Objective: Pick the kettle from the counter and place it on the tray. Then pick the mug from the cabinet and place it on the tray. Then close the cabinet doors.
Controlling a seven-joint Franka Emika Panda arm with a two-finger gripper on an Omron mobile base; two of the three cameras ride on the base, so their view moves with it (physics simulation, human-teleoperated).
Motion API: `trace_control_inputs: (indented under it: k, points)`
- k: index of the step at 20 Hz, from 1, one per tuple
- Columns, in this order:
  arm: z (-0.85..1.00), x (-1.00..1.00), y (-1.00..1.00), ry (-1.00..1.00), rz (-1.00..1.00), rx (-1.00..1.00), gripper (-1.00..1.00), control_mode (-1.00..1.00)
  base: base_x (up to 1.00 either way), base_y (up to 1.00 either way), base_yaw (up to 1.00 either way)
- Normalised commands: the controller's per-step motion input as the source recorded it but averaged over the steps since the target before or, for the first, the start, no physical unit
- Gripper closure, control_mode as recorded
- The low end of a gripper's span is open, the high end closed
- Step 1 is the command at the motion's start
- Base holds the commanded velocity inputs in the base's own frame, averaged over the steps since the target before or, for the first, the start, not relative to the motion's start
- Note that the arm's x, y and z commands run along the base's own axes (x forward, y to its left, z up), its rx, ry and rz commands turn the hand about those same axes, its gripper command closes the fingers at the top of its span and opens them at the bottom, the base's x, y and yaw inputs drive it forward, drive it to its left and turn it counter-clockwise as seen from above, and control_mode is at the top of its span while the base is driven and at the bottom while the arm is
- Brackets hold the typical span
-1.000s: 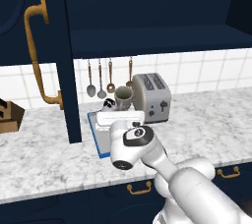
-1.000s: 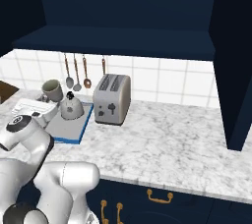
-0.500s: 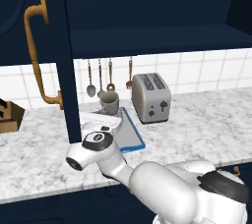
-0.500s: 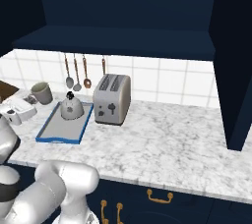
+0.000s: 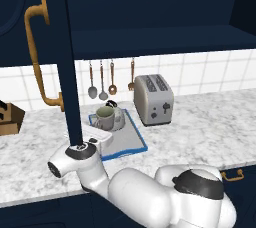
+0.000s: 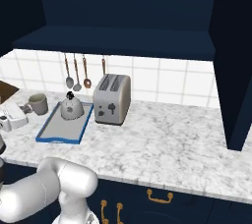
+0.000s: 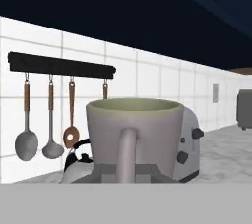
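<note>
Pincer (image 5: 102, 133) clamped on the mug (image 5: 105, 118), gripping it at the handle side; in the hand view the mug (image 7: 134, 137) faces the camera handle-first. Arm bent low and stretched left over the surface (image 5: 200, 127), mug held at the tray's (image 5: 127, 144) left edge. Kettle (image 6: 72, 108) sits on the tray (image 6: 64, 128). Toaster (image 6: 112, 99) just right of it; utensils (image 6: 76, 73) hang behind. Cabinet door (image 5: 67, 57) open, beside the arm.

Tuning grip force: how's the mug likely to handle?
The mug looks rigid and thick-walled, so it probably won't deform. It narrows toward the base under a wide rim, so a push up high could tip it. The smooth surface may slip; its handle sits at the gripper.
</note>
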Motion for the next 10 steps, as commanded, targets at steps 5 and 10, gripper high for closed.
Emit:
trace_control_inputs:
  k: [5, 10]
  points:
    - [-0.50, 0.02, -0.26, 0.03, 0.00, 0.22, 1.00, -1.00, 0.00, 0.00, 0.00]
    - [-0.45, 0.16, -0.24, 0.03, 0.00, 0.08, 1.00, -1.00, 0.00, 0.00, 0.00]
